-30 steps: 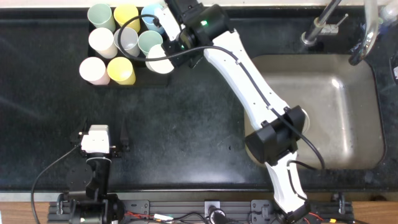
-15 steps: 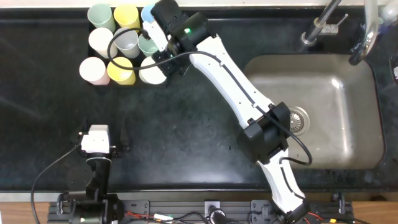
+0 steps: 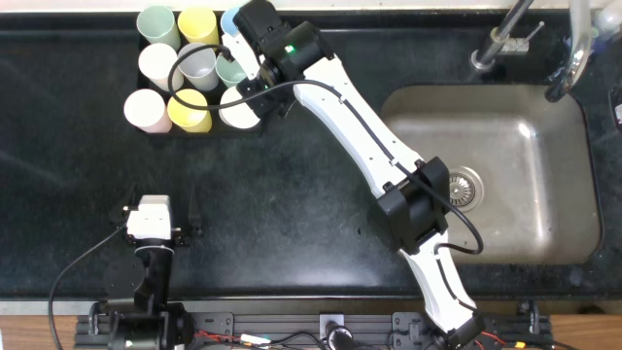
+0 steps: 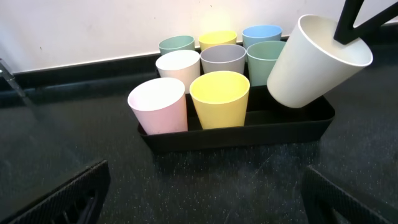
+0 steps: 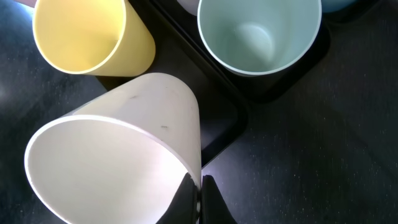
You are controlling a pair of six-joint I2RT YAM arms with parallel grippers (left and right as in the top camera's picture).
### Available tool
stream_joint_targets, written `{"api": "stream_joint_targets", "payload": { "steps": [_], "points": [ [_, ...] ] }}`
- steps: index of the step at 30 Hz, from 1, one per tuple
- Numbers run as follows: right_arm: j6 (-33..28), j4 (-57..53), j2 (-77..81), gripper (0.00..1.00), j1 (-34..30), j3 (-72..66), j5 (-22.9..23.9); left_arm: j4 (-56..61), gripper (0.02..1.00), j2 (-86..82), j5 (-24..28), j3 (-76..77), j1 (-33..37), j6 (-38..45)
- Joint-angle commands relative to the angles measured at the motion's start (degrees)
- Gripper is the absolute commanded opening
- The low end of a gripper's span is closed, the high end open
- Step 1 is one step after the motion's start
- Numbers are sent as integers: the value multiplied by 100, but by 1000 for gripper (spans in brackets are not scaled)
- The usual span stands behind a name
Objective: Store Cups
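A plain white cup [image 4: 314, 62], tapered and empty, with faint scuffs on its side, hangs tilted over the free corner of the black tray [image 4: 249, 134], just beside the yellow cup [image 4: 219, 99]. The right gripper [image 5: 199, 199] pinches its rim; the left gripper [image 4: 205, 198] is spread wide, well back from the tray

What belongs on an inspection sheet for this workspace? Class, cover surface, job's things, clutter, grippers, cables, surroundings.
Surface: black countertop, carrying the black tray.
Job's things: the tray holds eight upright cups; white cup hangs tilted over its vacant corner slot.
Clutter: nothing seen.
Grippers: right gripper shut on the white cup's rim; left gripper open, apart from the tray.
Cables: black cable loops from the right arm above the cups.
Surroundings: steel sink and faucet on the right arm's side; pale wall behind the tray.
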Motion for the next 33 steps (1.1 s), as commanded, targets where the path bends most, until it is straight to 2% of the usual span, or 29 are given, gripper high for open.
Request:
{"api": "stream_joint_targets", "payload": {
  "steps": [1,10,29,30,31,32,33],
  "points": [
    [-120,7,192,45,22,140,70,-33,1000,-57,94,4,-37,83],
    [-251,-15,339,42,20,140,490,-33,1000,-57,94,4,-37,83],
    [-313,59,457,42,31,138,472,-33,1000,-57,94,4,-37,83],
    [-315,61,457,161,33,138,472,-33,1000,-57,94,4,-37,83],
    [-313,61,457,364,33,138,474,-33,1000,-57,94,4,-37,83],
    [-313,59,457,514,35,138,474,-33,1000,-57,94,4,-37,83],
    [-313,59,457,625,35,138,472,-33,1000,-57,94,4,-37,83]
  ]
}}
